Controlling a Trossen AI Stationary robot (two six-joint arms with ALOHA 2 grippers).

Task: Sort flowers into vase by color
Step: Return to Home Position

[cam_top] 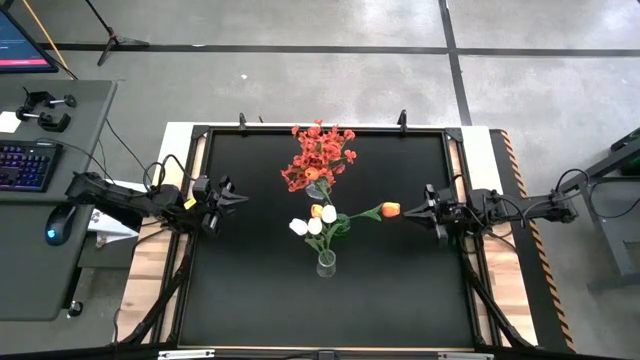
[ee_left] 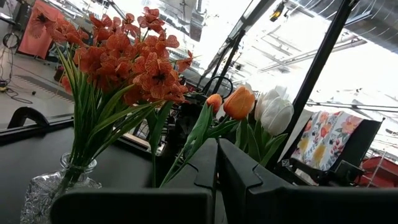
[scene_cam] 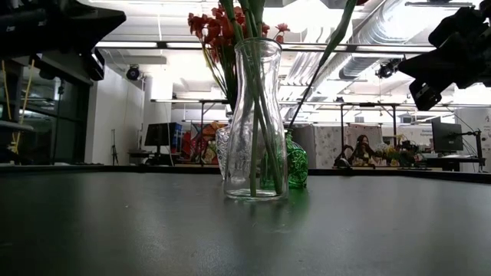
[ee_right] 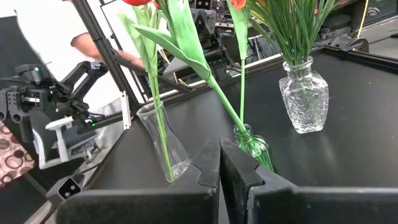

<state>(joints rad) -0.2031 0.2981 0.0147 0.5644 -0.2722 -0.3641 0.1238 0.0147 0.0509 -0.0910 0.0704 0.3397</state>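
Three vases stand on their bases mid-table. A cut-glass vase point(cam_top: 318, 190) point(ee_right: 303, 102) holds the bushy red sprays point(cam_top: 318, 155) point(ee_left: 130, 56). A small green vase point(cam_top: 341, 224) point(ee_right: 255, 146) holds orange tulips; one point(cam_top: 390, 209) leans toward the table's right. A tall clear vase point(cam_top: 326, 263) point(scene_cam: 253, 115) holds white tulips point(cam_top: 313, 224) point(ee_left: 277, 115). My left gripper point(cam_top: 238, 197) point(ee_left: 216, 144) hangs shut left of the vases. My right gripper point(cam_top: 408, 211) point(ee_right: 219, 143) is shut, just right of the leaning orange tulip and apart from it.
The black mat point(cam_top: 250, 290) is bordered by a dark frame point(cam_top: 195, 140). A desk with a keyboard point(cam_top: 25, 165) and a mouse point(cam_top: 58, 222) stands off the table's left. A person point(ee_right: 56, 25) shows beyond the table in the right wrist view.
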